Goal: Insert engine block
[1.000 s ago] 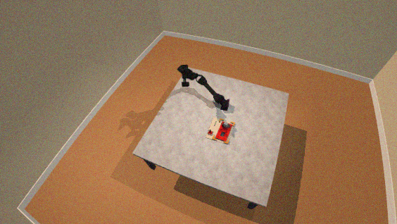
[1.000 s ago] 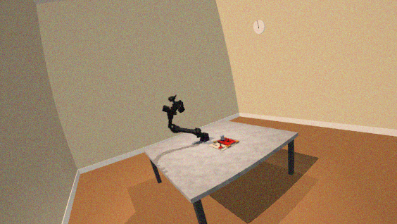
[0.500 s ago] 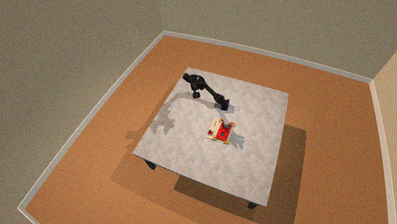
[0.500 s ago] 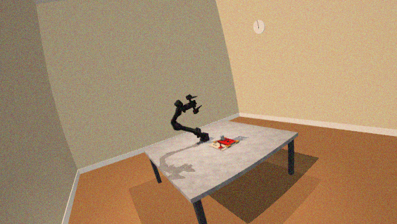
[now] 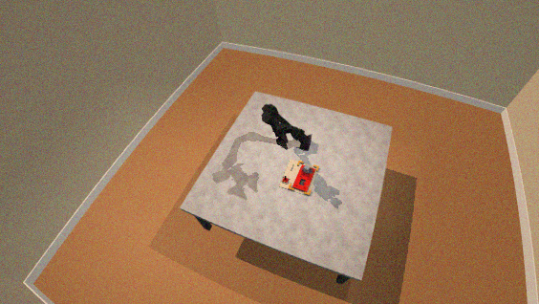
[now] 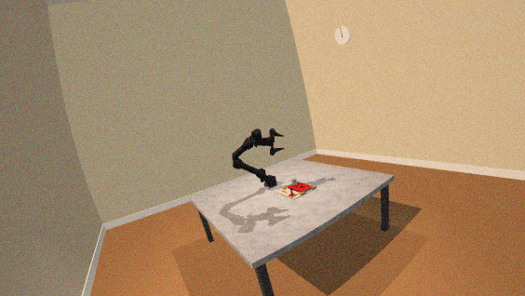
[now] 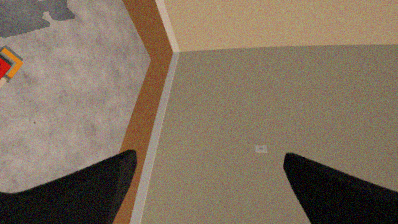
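The red car body [image 5: 308, 177] [image 6: 304, 187] [image 7: 3, 68] lies on the table, with orange pieces at its corners; only a corner shows in the wrist view. A small grey block [image 5: 307, 169] [image 6: 294, 181] stands up at its end nearest the arm's base; whether this is the engine block I cannot tell. A dark square [image 5: 302, 182], possibly the opening, shows in the red. Slot and rib are too small to make out. My gripper [image 6: 283, 142] [image 7: 211, 159] is open and empty, high above the table, its fingers pointing sideways.
A cream panel [image 5: 293, 168] [image 6: 282, 191] lies along one side of the car body, with a small red piece [image 5: 285, 180] at its end. The table [image 5: 268, 215] [image 6: 242, 242] has the arm's base beyond the panel. Shadows of the arm fall across the tabletop.
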Action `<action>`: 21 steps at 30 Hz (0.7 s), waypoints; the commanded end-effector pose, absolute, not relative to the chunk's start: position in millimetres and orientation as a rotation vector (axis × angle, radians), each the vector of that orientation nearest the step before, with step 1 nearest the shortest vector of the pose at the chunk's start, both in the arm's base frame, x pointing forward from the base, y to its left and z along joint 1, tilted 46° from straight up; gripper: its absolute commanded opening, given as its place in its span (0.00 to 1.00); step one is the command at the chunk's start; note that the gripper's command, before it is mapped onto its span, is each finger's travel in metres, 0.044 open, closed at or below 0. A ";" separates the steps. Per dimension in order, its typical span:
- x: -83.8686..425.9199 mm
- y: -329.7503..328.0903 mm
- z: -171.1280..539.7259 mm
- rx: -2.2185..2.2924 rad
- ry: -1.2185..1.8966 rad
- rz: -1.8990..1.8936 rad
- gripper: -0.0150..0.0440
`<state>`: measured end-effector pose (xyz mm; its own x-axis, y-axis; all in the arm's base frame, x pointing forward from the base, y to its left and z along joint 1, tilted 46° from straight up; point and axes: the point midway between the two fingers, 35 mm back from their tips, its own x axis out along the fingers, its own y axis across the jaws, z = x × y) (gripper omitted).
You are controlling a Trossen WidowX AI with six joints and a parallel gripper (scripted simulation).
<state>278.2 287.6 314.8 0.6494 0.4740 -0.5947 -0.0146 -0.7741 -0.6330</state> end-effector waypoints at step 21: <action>257.6 252.3 119.6 -2.459 0.462 1.651 1.00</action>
